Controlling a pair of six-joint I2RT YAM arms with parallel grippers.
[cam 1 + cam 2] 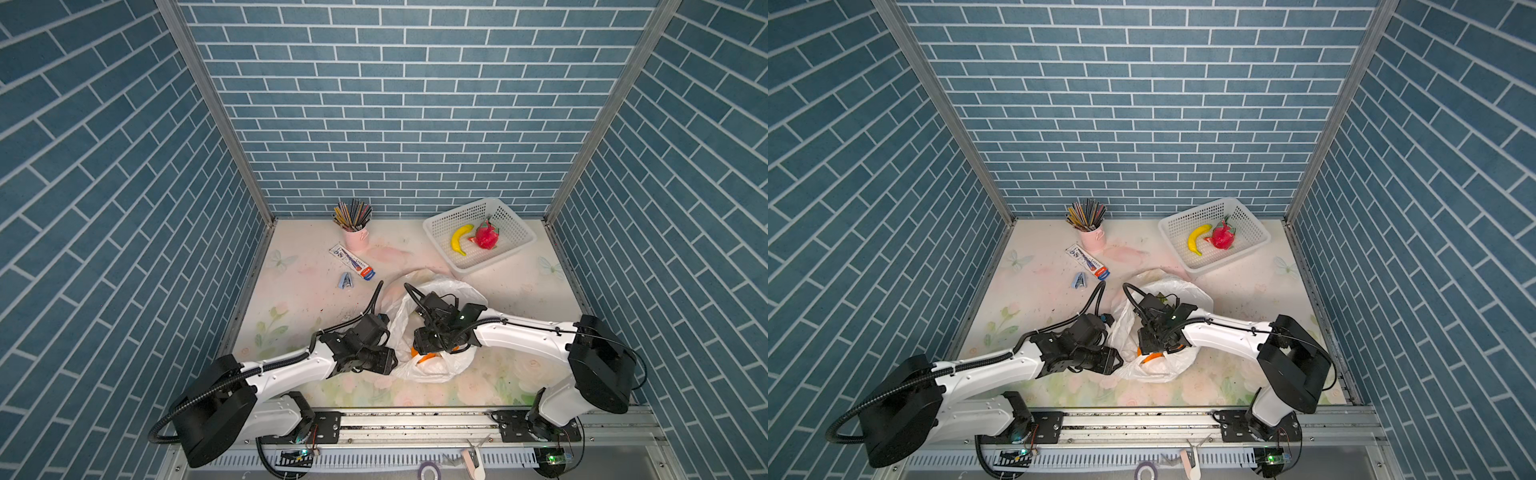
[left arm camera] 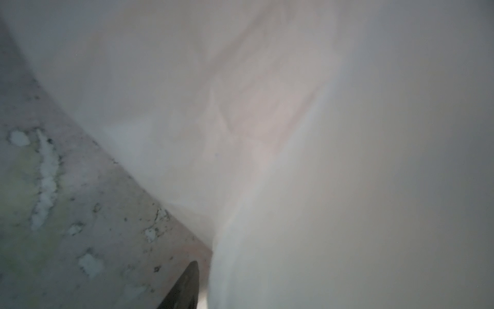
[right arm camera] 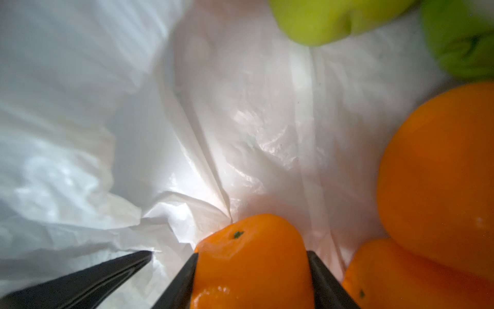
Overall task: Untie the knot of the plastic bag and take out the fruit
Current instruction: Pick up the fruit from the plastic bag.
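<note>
The plastic bag (image 1: 440, 291) (image 1: 1167, 286) lies open-mouthed at the middle of the table; no knot shows. My right gripper (image 3: 252, 254) reaches inside it, both fingers pressed flat against an orange (image 3: 251, 267). Two more oranges (image 3: 438, 174) lie beside it, and two green fruits (image 3: 315, 18) sit farther in. From above, an orange (image 1: 424, 357) (image 1: 1152, 356) peeks out under the right wrist. My left gripper (image 1: 390, 357) sits at the bag's left edge. Its wrist view shows one black fingertip (image 2: 187, 286) against the bag film (image 2: 347, 160), which hides the other.
A white perforated basket (image 1: 440, 232) at the back right holds a banana (image 1: 459, 239) and a dragon fruit (image 1: 485, 236). A pink cup of pencils (image 1: 355, 237), a pen packet (image 1: 352, 257) and a blue clip (image 1: 346, 280) lie at the back left. Tiled walls enclose three sides.
</note>
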